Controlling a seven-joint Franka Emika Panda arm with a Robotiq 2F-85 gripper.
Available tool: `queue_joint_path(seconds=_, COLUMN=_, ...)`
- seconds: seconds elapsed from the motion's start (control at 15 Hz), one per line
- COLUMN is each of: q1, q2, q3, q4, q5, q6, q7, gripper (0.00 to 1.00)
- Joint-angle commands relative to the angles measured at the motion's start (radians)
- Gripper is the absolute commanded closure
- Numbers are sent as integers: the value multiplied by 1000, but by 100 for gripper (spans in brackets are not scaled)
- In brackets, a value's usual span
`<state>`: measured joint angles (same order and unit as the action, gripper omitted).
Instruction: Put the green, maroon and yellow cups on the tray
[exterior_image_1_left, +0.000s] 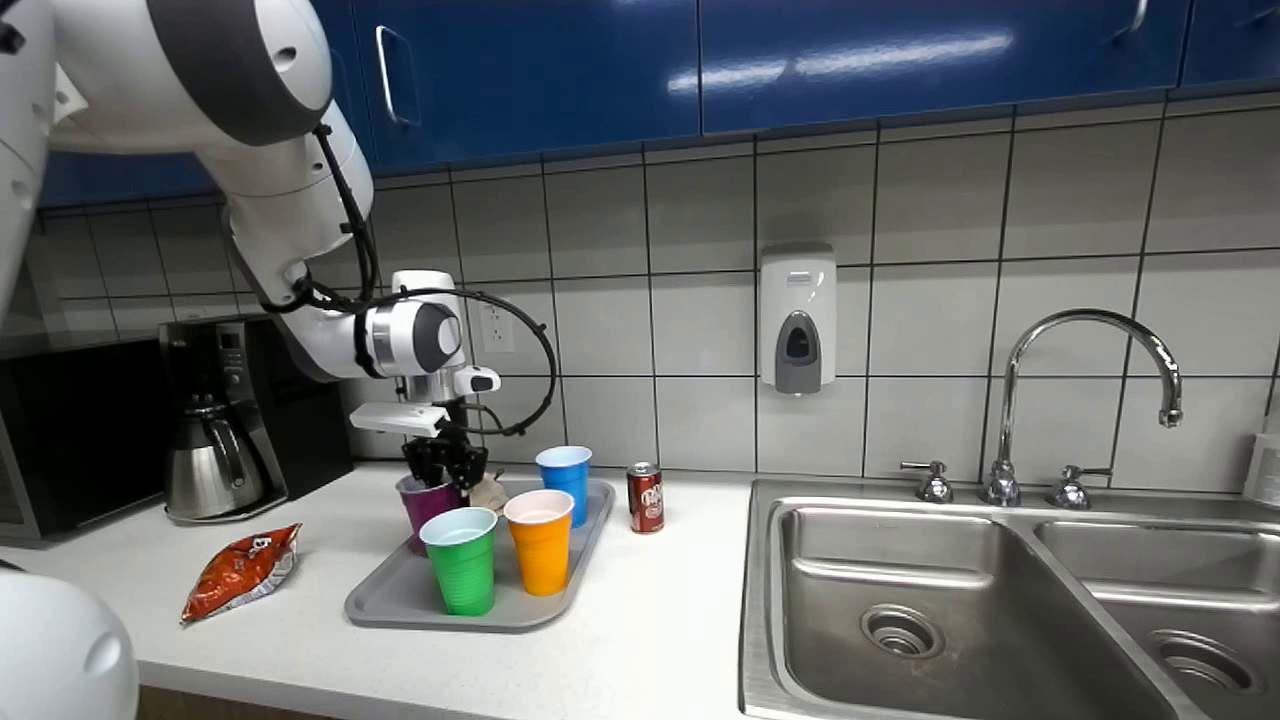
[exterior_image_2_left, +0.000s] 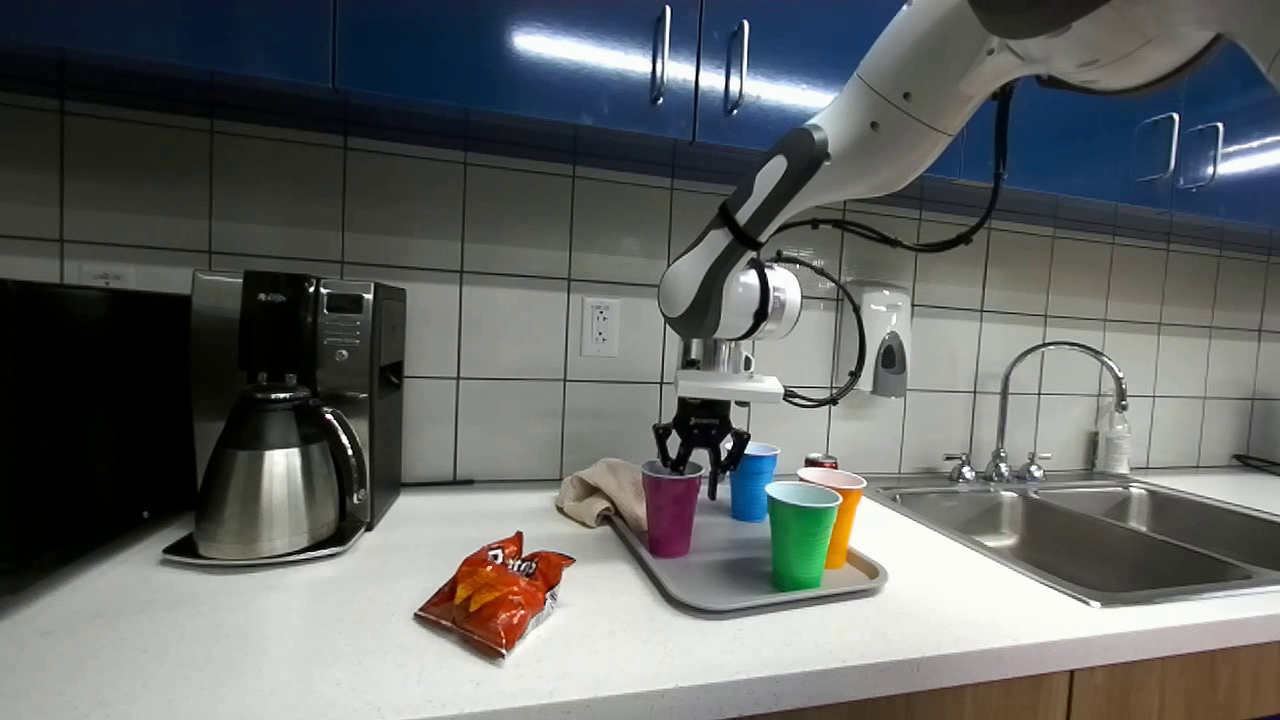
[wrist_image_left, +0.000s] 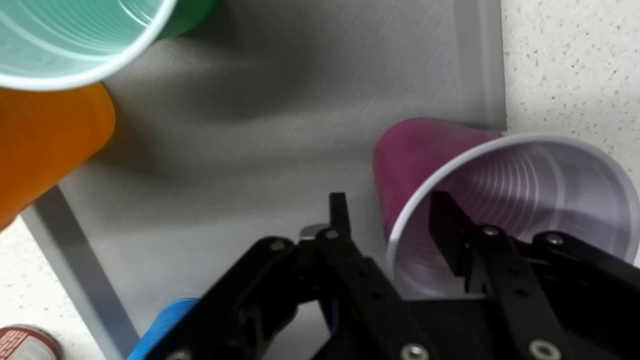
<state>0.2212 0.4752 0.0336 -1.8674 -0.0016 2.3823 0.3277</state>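
The maroon cup (exterior_image_2_left: 672, 520) stands upright on the grey tray (exterior_image_2_left: 720, 590) near its edge, and it also shows in the wrist view (wrist_image_left: 415, 155). My gripper (wrist_image_left: 389, 200) is open around the cup's rim, one finger inside the cup and one outside over the tray, with gaps to the wall. In an exterior view the gripper (exterior_image_2_left: 696, 480) is low at the cup's mouth. The green cup (exterior_image_1_left: 463, 565) and the yellow cup (exterior_image_1_left: 543, 550), which looks orange, stand upright side by side at the tray's front. Both show partly in the wrist view.
A blue cup (exterior_image_1_left: 566, 480) stands at the tray's back. A beige cloth (exterior_image_2_left: 605, 490) lies at the tray's back edge. A soda can (exterior_image_1_left: 645, 500) stands beside the tray, and a red chip bag (exterior_image_2_left: 497, 600), coffee maker (exterior_image_2_left: 275, 470) and sink (exterior_image_1_left: 765, 600) are around.
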Motion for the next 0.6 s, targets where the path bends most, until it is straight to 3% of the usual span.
queue_joint_path(seconds=0.0, q1=8, q2=-25, q3=-14, q4=11, q5=-25, q6=-31, q7=32, gripper=20)
queue_joint_path(seconds=0.2, q1=2, q2=-61, q3=-9, q4=-13, q5=-20, q6=-18, q7=16, gripper=1)
queue_joint_path(seconds=0.53, q1=-3, q2=-121, q3=-5, q4=-46, q5=-20, q6=4, q7=9, gripper=0)
